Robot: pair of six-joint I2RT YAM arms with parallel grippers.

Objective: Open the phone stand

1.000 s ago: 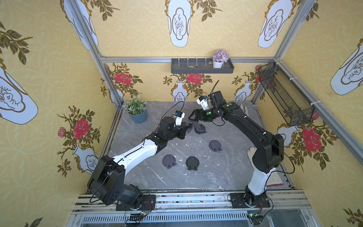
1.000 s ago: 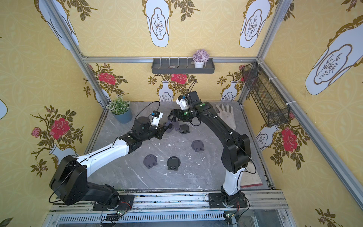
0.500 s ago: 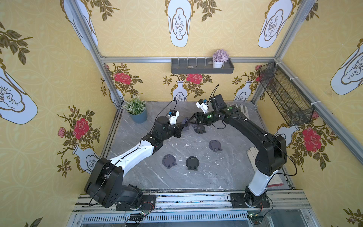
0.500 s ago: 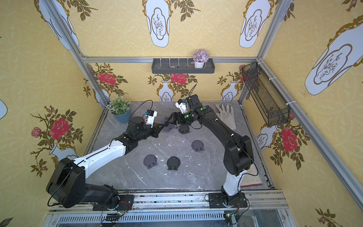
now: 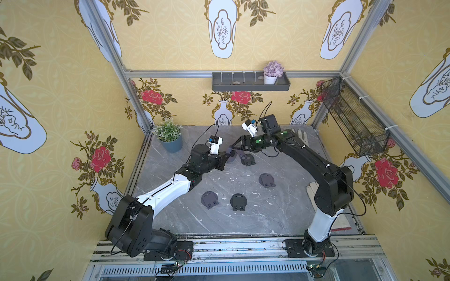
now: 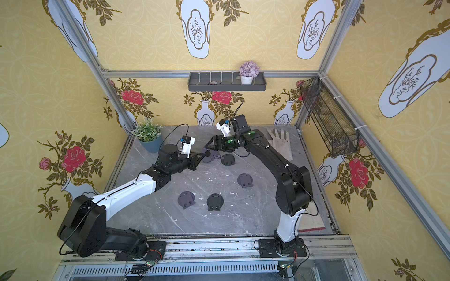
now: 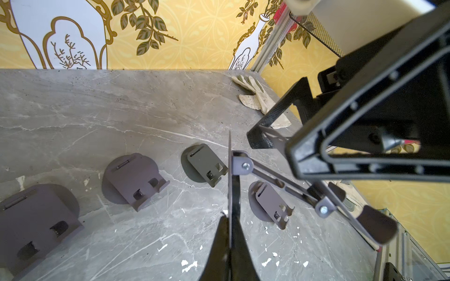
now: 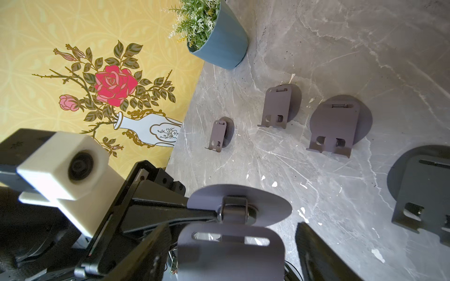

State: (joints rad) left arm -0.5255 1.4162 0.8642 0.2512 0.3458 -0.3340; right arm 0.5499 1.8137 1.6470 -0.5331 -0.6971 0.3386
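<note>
A: Looked for the dark grey metal phone stand with the round base point(image 5: 230, 154); found where?

B: Up in the air over the far half of the grey marble tabletop point(image 5: 280, 214), between the two arms, clear of the surface.

A: Held by which?

B: By the black left gripper point(image 7: 230, 219), pinched tight on the thin rim of that round base, seen edge-on in the left wrist view.

A: And the black right gripper point(image 8: 230, 233)?

B: Spread apart, straddling the stand's hinged back plate. Noted a clear gap at one finger point(image 8: 314, 245); perhaps contact at the other, hard to tell.

A: Unfolded at all?

B: Partly, with the plate angled away from the base at the hinge.

A: Anything else down there?

B: Counted four more dark grey stands point(image 5: 247, 159), folded flat on the marble, the nearest close by the held one in both top views.
</note>
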